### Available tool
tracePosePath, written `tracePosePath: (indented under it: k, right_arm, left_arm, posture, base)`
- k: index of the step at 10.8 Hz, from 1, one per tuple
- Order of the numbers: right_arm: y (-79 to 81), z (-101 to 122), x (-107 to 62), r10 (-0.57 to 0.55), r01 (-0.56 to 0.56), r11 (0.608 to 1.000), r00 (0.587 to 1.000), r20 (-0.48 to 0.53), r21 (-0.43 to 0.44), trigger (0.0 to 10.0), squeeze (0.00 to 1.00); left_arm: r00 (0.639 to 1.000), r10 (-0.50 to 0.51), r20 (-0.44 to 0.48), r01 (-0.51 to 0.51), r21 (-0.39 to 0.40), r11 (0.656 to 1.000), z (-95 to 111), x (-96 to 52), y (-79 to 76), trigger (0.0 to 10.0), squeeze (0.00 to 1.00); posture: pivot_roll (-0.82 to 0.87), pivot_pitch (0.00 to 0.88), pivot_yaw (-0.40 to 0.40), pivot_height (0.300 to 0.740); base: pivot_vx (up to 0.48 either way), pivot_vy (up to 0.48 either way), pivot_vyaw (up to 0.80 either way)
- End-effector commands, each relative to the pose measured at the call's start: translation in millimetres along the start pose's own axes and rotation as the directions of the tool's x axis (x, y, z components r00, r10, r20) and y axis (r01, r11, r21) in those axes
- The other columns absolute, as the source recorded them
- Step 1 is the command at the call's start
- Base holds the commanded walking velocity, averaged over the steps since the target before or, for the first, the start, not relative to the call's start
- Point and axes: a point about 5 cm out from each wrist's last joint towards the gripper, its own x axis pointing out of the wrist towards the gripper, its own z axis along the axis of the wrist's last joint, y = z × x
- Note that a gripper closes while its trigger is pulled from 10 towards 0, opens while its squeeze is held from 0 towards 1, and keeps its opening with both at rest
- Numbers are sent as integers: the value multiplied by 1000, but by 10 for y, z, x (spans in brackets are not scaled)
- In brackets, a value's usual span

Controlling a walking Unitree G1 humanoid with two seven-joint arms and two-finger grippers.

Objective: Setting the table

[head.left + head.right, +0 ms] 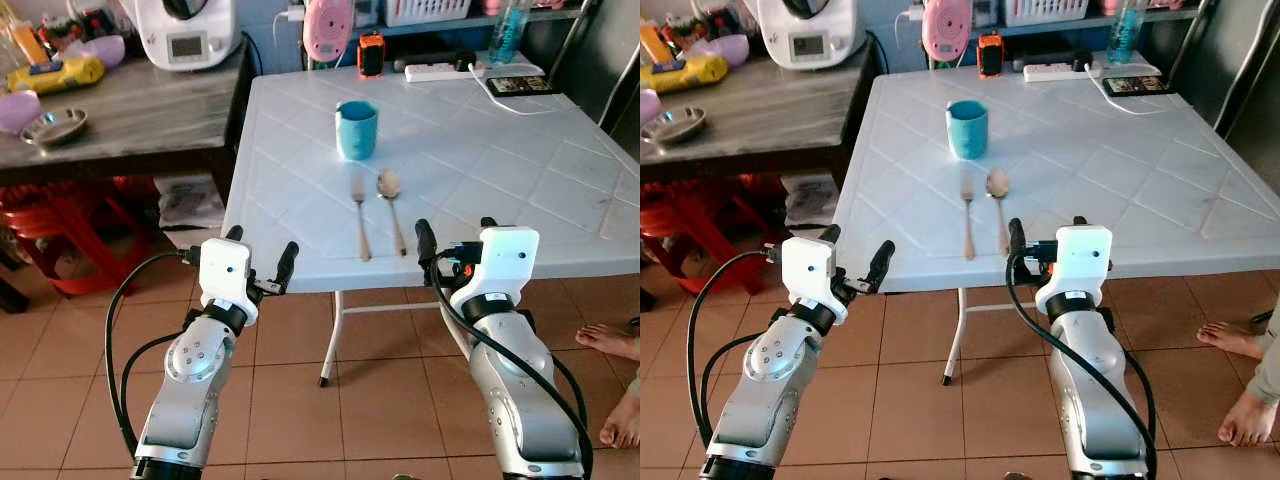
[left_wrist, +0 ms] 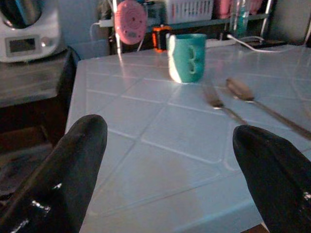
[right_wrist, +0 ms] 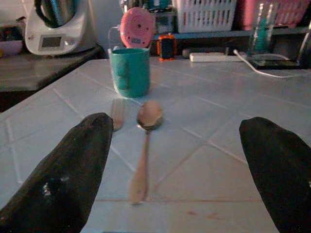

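Both claws, left claw point(image 1: 262, 260) and right claw point(image 1: 455, 240), hang open before the table point(image 1: 560, 190); fork point(image 1: 359, 215) and spoon point(image 1: 391, 205) look thin, stiff, slippery—best pinched mid-handle.

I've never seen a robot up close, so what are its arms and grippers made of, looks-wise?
Both arms are silver metal with round bolted joints and black cables looping alongside. Each ends in a white boxy wrist block carrying a gripper: the left gripper and right gripper each have two long black fingers.
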Motion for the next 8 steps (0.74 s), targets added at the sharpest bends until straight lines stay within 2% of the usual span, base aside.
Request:
tracePosePath:
  k: [1,3,6,8]
  right_arm:
    - [64,7,5,24,-24,1000,1000,2,9,10000,0]
    - [82,10,0,43,-43,999,999,6,-1,10000,0]
    - [105,3,-6,40,-40,999,999,7,8,10000,0]
    - [103,-3,-10,37,-37,999,999,4,14,10000,0]
  left_arm:
    - [1000,17,-13,-17,13,1000,-24,-18,60,10000,0]
    - [1000,3,0,-3,-6,1000,-12,-21,55,10000,0]
    - [999,-44,16,44,-16,999,16,-35,14,10000,0]
    - [998,-63,21,63,-21,998,26,-31,-5,10000,0]
  posture:
    - [-174,110,95,740]
    - [-169,115,96,740]
    - [-165,119,101,740]
    - [-166,122,107,740]
  base:
    - [0,0,0]
    - [0,0,0]
    - [0,0,752]
    - [289,0,0]
